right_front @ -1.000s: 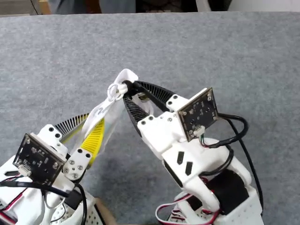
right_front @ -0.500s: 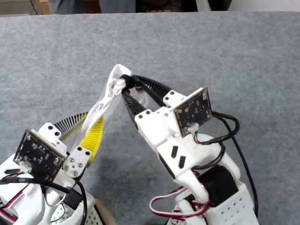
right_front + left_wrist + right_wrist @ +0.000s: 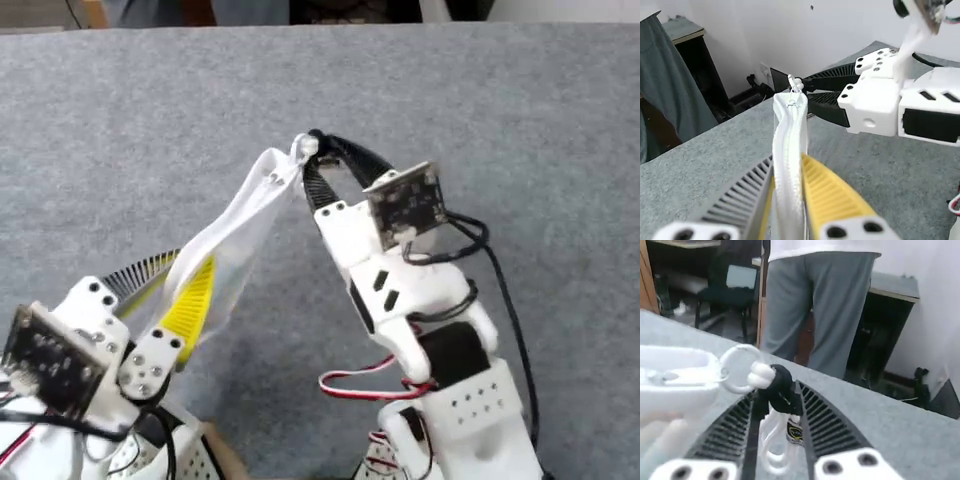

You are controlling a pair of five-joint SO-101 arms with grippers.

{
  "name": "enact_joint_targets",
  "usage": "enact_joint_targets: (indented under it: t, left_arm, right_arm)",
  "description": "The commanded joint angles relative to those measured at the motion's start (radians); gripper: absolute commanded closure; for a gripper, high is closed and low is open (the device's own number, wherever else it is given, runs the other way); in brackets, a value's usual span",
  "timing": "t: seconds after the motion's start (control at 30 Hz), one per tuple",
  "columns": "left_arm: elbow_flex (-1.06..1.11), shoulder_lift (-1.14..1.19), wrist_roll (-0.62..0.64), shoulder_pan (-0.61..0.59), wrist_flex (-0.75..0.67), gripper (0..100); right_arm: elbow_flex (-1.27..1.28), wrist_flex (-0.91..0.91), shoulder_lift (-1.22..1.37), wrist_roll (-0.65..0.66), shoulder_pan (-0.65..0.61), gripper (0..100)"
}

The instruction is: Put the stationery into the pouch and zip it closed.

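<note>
— Where is the pouch?
— You have the pouch (image 3: 235, 235) strung between your two arms, over the grey desk (image 3: 500, 120). It is white and half see-through. It runs from low on your left side up toward the middle of the desk, pulled taut.

— What is the left tool doing?
— Your left tool (image 3: 195, 262) is closed on the near end of the pouch. In the left wrist view, the pouch stands on edge between the grey finger and the yellow finger. Its zip side is up and both fingers press against it.

— And the right tool?
— Your right tool (image 3: 310, 150) meets the far end of the pouch. In the right wrist view, its black fingers are pinched narrow on the white zip pull (image 3: 781, 385). Just beside the fingertips hangs a clear ring (image 3: 740, 367), touching a white bead, and the end of the pouch lies next to it.

— Where is the slider?
— You see the slider (image 3: 791, 102) at the far end of the zip, right by the right tool's fingertips. From the left tool up to the slider, the zip looks joined.

— Can you tell what lies inside?
— No. Through the pouch's skin you get faint shapes, too unclear to name.
</note>
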Motion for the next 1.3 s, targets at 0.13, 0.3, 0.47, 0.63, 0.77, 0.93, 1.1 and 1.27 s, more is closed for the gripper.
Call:
enact_joint_targets:
  t: [0.13, 0.3, 0.47, 0.63, 0.77, 0.93, 1.1, 1.27]
  left_arm:
    - [-0.07, -0.014, 0.012, 0.027, 0.002, 97]
    - [-0.07, -0.014, 0.012, 0.028, 0.002, 97]
    - [-0.07, -0.014, 0.012, 0.028, 0.002, 97]
    - [-0.065, -0.014, 0.012, 0.028, 0.002, 97]
    - [-0.056, -0.006, 0.009, 0.028, -0.005, 97]
    - [0.048, 0.018, 0.005, 0.019, -0.078, 97]
    - [0.176, 0.118, 0.005, -0.018, -0.203, 97]
    - [0.286, 0.288, 0.011, -0.12, -0.348, 97]
  right_arm:
    - [0.054, -0.083, 0.007, 0.028, 0.097, 98.6]
    - [0.056, -0.081, 0.007, 0.028, 0.143, 98.6]
    - [0.056, -0.081, 0.007, 0.023, 0.18, 98.6]
    - [0.056, -0.081, 0.007, 0.023, 0.183, 98.6]
    - [0.056, -0.081, 0.007, 0.025, 0.18, 98.6]
    - [0.056, -0.081, 0.007, 0.023, 0.178, 98.6]
    - [0.056, -0.081, 0.007, 0.021, 0.184, 98.6]
    - [0.104, -0.081, 0.001, 0.021, 0.198, 98.6]
